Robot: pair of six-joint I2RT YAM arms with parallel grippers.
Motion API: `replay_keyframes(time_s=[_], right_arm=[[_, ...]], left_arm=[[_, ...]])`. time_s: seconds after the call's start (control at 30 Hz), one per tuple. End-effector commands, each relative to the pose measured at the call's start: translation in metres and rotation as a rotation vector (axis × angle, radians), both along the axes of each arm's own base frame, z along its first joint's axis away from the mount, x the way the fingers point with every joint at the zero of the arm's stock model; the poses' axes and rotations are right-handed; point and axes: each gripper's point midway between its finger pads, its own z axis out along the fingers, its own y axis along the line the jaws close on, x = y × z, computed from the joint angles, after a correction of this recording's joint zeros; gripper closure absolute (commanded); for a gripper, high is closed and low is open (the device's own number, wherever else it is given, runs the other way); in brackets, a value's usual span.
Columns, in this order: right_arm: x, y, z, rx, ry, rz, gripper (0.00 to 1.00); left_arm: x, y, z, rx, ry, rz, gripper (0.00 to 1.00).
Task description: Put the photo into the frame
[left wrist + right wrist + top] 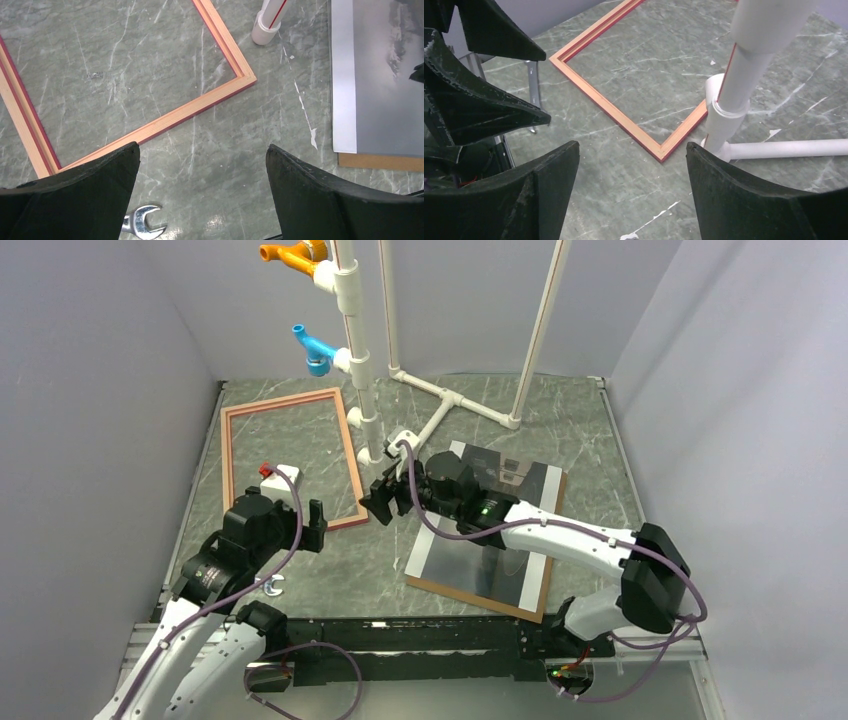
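Top external: photo (480, 575) lies face up, right of frame (352, 455), well apart.
Left wrist: left gripper (202, 165) jaws wide apart, empty, over frame's near corner.
Right wrist: right gripper (631, 170) jaws apart, empty, beside that corner.

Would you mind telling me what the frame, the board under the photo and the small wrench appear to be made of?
The frame looks like light wood with visible grain, its outer edge painted red. The board seems plain brown fibreboard or card, matte. The wrench is shiny metal, glinting.
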Motion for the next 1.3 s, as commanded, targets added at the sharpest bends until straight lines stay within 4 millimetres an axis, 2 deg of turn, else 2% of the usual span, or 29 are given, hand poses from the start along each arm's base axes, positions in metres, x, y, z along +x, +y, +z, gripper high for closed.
replay_keyframes(time_s=[0.0,0.2,0.3,0.43,0.57,0.63,0.8,0.9,1.17,1.27], right_arm=[[-0.001,0.015,0.011,0.024,-0.041,0.031,0.24],[0.021,0.047,0.012,0.063,-0.064,0.025,0.33],[0.038,0.056,0.014,0.085,-0.111,-0.025,0.37],[0.066,0.059,0.002,0.049,-0.168,-0.125,0.39],[0.091,0.056,-0.010,-0.017,-0.193,-0.235,0.39],[0.103,0.048,-0.016,-0.034,-0.182,-0.308,0.38],[0.120,0.031,-0.024,-0.045,-0.178,-0.389,0.38],[0.126,0.027,-0.024,-0.051,-0.188,-0.401,0.37],[0.141,0.043,-0.020,-0.105,-0.299,-0.324,0.36],[0.149,0.046,-0.021,-0.091,-0.290,-0.293,0.35]], left_arm=[[0.004,0.001,0.005,-0.009,-0.024,0.024,0.01],[0.004,0.005,0.006,-0.009,-0.032,0.041,0.01],[0.004,0.006,0.006,-0.009,-0.036,0.051,0.01],[0.004,0.007,0.007,-0.007,-0.037,0.056,0.01],[0.004,0.008,0.006,-0.006,-0.033,0.063,0.01],[0.004,0.008,0.006,-0.004,-0.031,0.064,0.01],[0.005,0.008,0.005,-0.003,-0.028,0.063,0.01],[0.005,0.007,0.005,-0.002,-0.027,0.060,0.01],[0.005,0.008,0.005,-0.002,-0.027,0.064,0.01],[0.005,0.008,0.005,-0.001,-0.025,0.066,0.00]])
